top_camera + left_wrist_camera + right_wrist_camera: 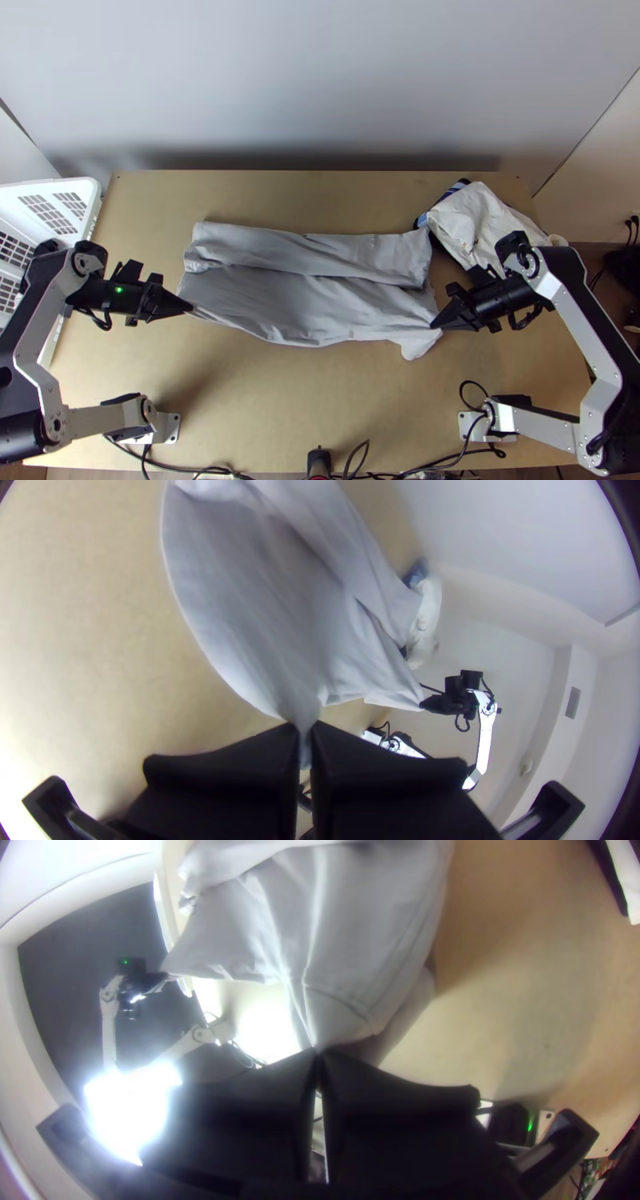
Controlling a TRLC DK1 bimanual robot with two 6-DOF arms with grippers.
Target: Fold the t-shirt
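See the table [256, 416], with the shirt [296, 300] across its middle, folded into a long strip at the back. Find the left gripper [305, 728] and right gripper [317, 1052] closed, each pinching cloth near a front corner. Looks partway folded. Next, lift both together, bring the front toward the table's back edge and lay flat. Mind the small flap [416, 346].

Grey t-shirt [267, 593] pinched between the left gripper's [305, 730] black fingers; bare wood beside.

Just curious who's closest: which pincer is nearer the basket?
Left. The left pincer is at the shirt's end nearest the basket; the right pincer is at the opposite end.
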